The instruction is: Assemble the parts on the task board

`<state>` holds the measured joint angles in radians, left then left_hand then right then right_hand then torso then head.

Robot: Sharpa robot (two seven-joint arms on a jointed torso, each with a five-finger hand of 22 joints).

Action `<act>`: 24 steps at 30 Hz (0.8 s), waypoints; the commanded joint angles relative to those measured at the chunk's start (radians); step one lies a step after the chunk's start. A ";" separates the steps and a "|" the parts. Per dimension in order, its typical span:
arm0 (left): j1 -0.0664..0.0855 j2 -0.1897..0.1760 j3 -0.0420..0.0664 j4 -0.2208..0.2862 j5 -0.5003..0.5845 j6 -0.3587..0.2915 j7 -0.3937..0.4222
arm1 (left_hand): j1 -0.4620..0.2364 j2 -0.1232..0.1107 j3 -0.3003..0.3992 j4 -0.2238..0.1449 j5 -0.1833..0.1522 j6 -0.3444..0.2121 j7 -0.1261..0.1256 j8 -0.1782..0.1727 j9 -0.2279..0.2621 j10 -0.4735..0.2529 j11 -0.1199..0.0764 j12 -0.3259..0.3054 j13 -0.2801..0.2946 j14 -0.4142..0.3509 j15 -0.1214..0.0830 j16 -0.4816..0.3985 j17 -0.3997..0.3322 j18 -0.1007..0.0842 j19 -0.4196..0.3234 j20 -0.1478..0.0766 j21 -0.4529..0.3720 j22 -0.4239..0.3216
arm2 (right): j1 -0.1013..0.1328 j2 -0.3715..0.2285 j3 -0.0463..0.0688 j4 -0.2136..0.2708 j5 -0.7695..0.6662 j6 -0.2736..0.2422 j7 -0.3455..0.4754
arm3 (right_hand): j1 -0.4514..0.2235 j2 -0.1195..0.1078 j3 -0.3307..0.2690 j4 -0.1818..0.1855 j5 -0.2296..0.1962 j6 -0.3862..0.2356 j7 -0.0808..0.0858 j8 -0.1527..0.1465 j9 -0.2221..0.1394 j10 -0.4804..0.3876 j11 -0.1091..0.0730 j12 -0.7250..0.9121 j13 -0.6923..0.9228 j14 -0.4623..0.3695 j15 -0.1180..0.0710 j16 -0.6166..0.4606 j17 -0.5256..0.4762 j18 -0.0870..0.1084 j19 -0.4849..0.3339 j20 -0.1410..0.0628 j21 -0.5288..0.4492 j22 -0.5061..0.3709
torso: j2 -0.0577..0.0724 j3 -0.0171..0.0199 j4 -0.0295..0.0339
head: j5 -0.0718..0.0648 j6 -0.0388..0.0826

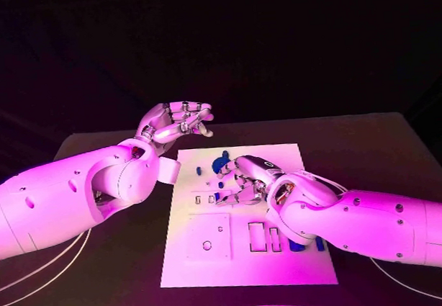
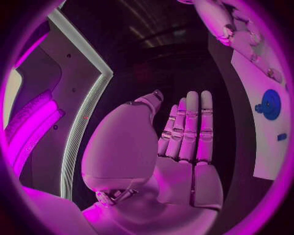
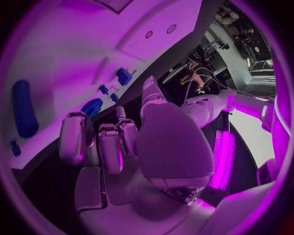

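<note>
White rectangular task board lies mid-table on the black table. Left hand is raised past the board's far-left corner, off the board; head view has its fingers partly curled, left wrist view shows the silver fingers straight and close together, nothing in them. Right hand is down over the board's middle, palm toward the surface, fingers curled; whether it grips anything cannot be told. Small blue parts sit near the board's far edge: a round blue disc-shaped part just beside the right hand's fingertips, also seen from the left wrist; a small blue block-shaped part near it; a long blue rounded bar farther along the board. More blue parts lie on the board beside the right forearm.
</note>
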<state>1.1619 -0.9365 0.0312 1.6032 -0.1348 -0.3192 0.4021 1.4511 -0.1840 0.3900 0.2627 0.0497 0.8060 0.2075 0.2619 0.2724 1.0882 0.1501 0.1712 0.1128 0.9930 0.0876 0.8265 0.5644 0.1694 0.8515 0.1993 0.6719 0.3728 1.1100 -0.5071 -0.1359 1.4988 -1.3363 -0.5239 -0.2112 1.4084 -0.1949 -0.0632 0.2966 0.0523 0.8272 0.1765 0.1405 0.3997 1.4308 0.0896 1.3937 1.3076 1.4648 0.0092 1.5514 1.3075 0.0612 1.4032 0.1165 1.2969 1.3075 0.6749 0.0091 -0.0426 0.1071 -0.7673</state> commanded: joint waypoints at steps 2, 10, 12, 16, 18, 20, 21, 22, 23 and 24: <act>0.001 0.001 0.001 -0.040 -0.161 0.032 -0.131 | -0.041 0.003 -0.037 0.023 0.002 -0.028 0.004 -0.010 0.008 0.013 -0.011 0.086 0.059 0.035 -0.014 0.153 0.087 0.012 0.021 -0.017 0.098 0.061 | 0.019 -0.049 0.005 0.044 0.027 -0.015 0.109 | 0.014 0.004 0.000 -0.001 -0.002 -0.007 0.003 -0.005 -0.001 -0.008 0.004 -0.009 0.068 0.088 0.009 -0.005 0.189 0.010 -0.010 0.002 -0.011 0.041 | -0.011 0.0027 -0.0042 | 0.006 -0.004; 0.003 -0.004 0.001 -0.124 -0.419 0.164 -0.363 | -0.149 0.072 -0.083 0.030 0.005 0.073 -0.071 0.206 0.128 0.033 -0.088 0.800 0.613 0.402 -0.092 0.543 0.577 -0.020 0.221 -0.086 0.472 0.412 | 0.063 -0.198 0.011 0.148 0.158 0.002 0.211 | 0.043 0.041 0.025 -0.003 0.006 0.002 0.004 -0.003 0.001 -0.015 0.005 -0.015 0.061 0.085 0.011 -0.010 0.176 0.016 -0.022 0.008 -0.034 0.026 | -0.027 0.0039 -0.0151 | 0.013 -0.013; 0.009 -0.006 0.001 -0.134 -0.499 0.222 -0.425 | -0.194 0.072 -0.038 0.030 0.005 0.073 -0.085 0.252 0.162 0.080 -0.103 0.937 0.772 0.437 -0.101 0.562 0.623 -0.039 0.283 -0.100 0.550 0.523 | 0.071 -0.236 0.014 0.172 0.221 -0.010 0.232 | 0.035 0.055 0.029 -0.002 0.005 0.007 0.003 -0.002 0.002 -0.015 0.004 -0.014 0.062 0.084 0.011 -0.011 0.175 0.017 -0.025 0.008 -0.039 0.024 | -0.030 0.0050 -0.0186 | 0.017 -0.020; 0.040 -0.004 0.001 -0.144 -0.641 0.351 -0.572 | -0.271 0.058 -0.036 0.031 0.004 0.074 -0.093 0.291 0.196 0.111 -0.109 0.994 0.843 0.454 -0.108 0.568 0.644 -0.047 0.311 -0.107 0.589 0.579 | 0.084 -0.307 0.022 0.202 0.355 -0.025 0.277 | 0.032 0.070 0.033 -0.004 0.021 0.009 0.002 -0.002 0.002 -0.017 0.004 -0.017 0.059 0.083 0.010 -0.014 0.168 0.020 -0.030 0.008 -0.050 0.017 | -0.037 0.0065 -0.0228 | 0.024 -0.027; 0.052 -0.003 0.000 -0.141 -0.693 0.400 -0.632 | -0.275 0.052 -0.039 0.030 0.004 0.074 -0.094 0.296 0.201 0.111 -0.110 0.996 0.846 0.455 -0.109 0.568 0.645 -0.047 0.311 -0.107 0.590 0.580 | 0.092 -0.331 0.024 0.203 0.417 -0.033 0.293 | 0.031 0.076 0.035 -0.005 0.040 0.010 0.002 -0.003 0.002 -0.024 0.003 -0.023 0.052 0.079 0.010 -0.019 0.154 0.023 -0.039 0.008 -0.066 0.006 | -0.040 0.0078 -0.0255 | 0.026 -0.033; 0.060 0.001 -0.001 -0.138 -0.730 0.433 -0.678 | -0.284 0.051 -0.042 0.032 0.003 0.074 -0.095 0.303 0.207 0.112 -0.111 0.999 0.851 0.456 -0.110 0.569 0.648 -0.048 0.312 -0.108 0.593 0.584 | 0.098 -0.349 0.025 0.199 0.471 -0.041 0.305 | 0.029 0.080 0.035 -0.005 0.056 0.012 0.001 -0.003 0.002 -0.025 0.003 -0.024 0.051 0.079 0.009 -0.020 0.153 0.024 -0.041 0.007 -0.071 0.003 | -0.043 0.0087 -0.0261 | 0.028 -0.035; 0.065 0.005 -0.004 -0.136 -0.747 0.449 -0.703 | -0.290 0.050 -0.045 0.032 0.003 0.074 -0.096 0.307 0.211 0.113 -0.112 1.001 0.854 0.457 -0.110 0.569 0.649 -0.049 0.313 -0.108 0.596 0.588 | 0.101 -0.359 0.025 0.195 0.504 -0.047 0.313 | 0.031 0.083 0.036 -0.006 0.067 0.012 0.001 -0.003 0.002 -0.027 0.002 -0.027 0.049 0.078 0.009 -0.021 0.151 0.024 -0.042 0.007 -0.074 0.002 | -0.043 0.0091 -0.0257 | 0.029 -0.036; 0.070 0.009 -0.007 -0.134 -0.761 0.461 -0.726 | -0.293 0.051 -0.046 0.031 0.003 0.074 -0.097 0.310 0.214 0.114 -0.113 1.002 0.856 0.458 -0.111 0.569 0.650 -0.049 0.315 -0.109 0.597 0.590 | 0.103 -0.367 0.026 0.190 0.533 -0.054 0.321 | 0.033 0.084 0.036 -0.006 0.075 0.012 0.001 -0.003 0.002 -0.029 0.002 -0.029 0.046 0.077 0.009 -0.023 0.148 0.025 -0.044 0.007 -0.078 -0.001 | -0.045 0.0091 -0.0245 | 0.029 -0.037; 0.073 0.013 -0.010 -0.131 -0.772 0.466 -0.741 | -0.295 0.051 -0.048 0.031 0.003 0.075 -0.099 0.317 0.221 0.115 -0.115 1.004 0.859 0.459 -0.112 0.569 0.651 -0.049 0.315 -0.109 0.599 0.592 | 0.105 -0.373 0.026 0.186 0.554 -0.063 0.328 | 0.036 0.085 0.036 -0.007 0.086 0.013 0.001 -0.003 0.002 -0.038 0.002 -0.039 0.036 0.075 0.008 -0.027 0.137 0.028 -0.052 0.006 -0.092 -0.010 | -0.045 0.0094 -0.0241 | 0.029 -0.037; 0.076 0.017 -0.013 -0.127 -0.787 0.464 -0.758 | -0.296 0.051 -0.049 0.031 0.003 0.076 -0.100 0.320 0.223 0.115 -0.115 1.004 0.859 0.459 -0.113 0.569 0.652 -0.049 0.314 -0.110 0.599 0.591 | 0.106 -0.379 0.026 0.179 0.580 -0.078 0.337 | 0.044 0.088 0.039 -0.008 0.106 0.012 0.001 -0.004 0.001 -0.069 0.001 -0.076 0.000 0.065 0.008 -0.042 0.104 0.037 -0.076 0.006 -0.134 -0.040 | -0.045 0.0093 -0.0233 | 0.029 -0.037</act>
<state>1.2339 -0.9251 0.0193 1.4691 -0.7966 0.0397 -0.2177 1.1678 -0.1340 0.3476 0.2938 0.0557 0.8834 0.1153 0.5773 0.4928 1.1995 0.0342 1.1687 0.9704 1.4437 -0.0248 1.3908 1.2150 0.1378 1.1616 0.0893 1.2647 0.9636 1.2151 -0.8808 -0.1105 1.6848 -0.9158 -0.5562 0.0542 1.4499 -0.1102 -0.0314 0.2886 0.1494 0.8322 0.1790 0.1390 0.4009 1.3776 0.0914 1.3326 1.3051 1.4680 0.0128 1.5160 1.3073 0.0865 1.3362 0.1235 1.1789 1.2784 0.6340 0.0171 -0.0663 0.1348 -0.8028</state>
